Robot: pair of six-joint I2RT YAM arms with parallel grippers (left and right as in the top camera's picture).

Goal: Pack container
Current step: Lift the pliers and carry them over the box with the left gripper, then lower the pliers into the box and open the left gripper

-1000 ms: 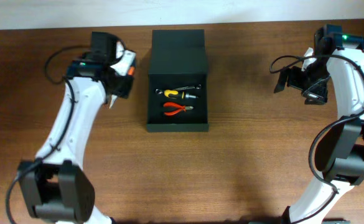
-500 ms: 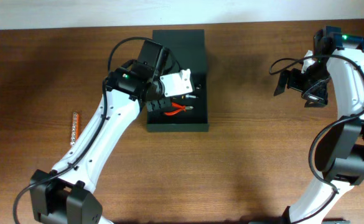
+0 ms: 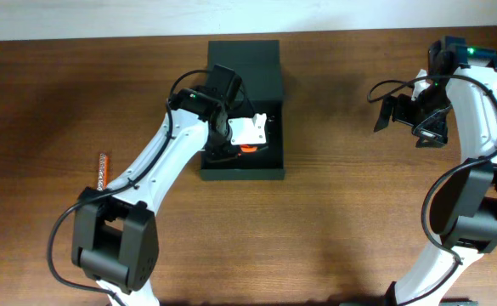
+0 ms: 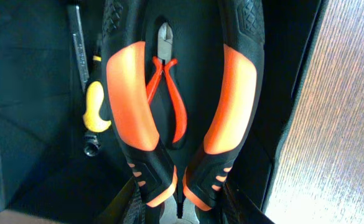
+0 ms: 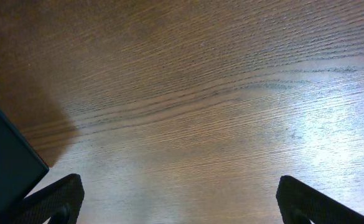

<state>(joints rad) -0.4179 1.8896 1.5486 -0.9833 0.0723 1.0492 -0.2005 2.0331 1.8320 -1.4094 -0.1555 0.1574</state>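
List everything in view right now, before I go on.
container: 1, dark green-black, table centre, open
pliers: 2, one with red handles, inside container, one with black and orange handles, in left gripper
screwdriver: 1, yellow handle, inside container beside pliers
wrench: 1, silver, inside container
thin stick-like tool: 1, reddish and silver, on table left of container
table: 1, brown wood
left gripper: 1, black, shut on black and orange pliers, over pliers in container
right gripper: 1, black, open, over bare table right of container
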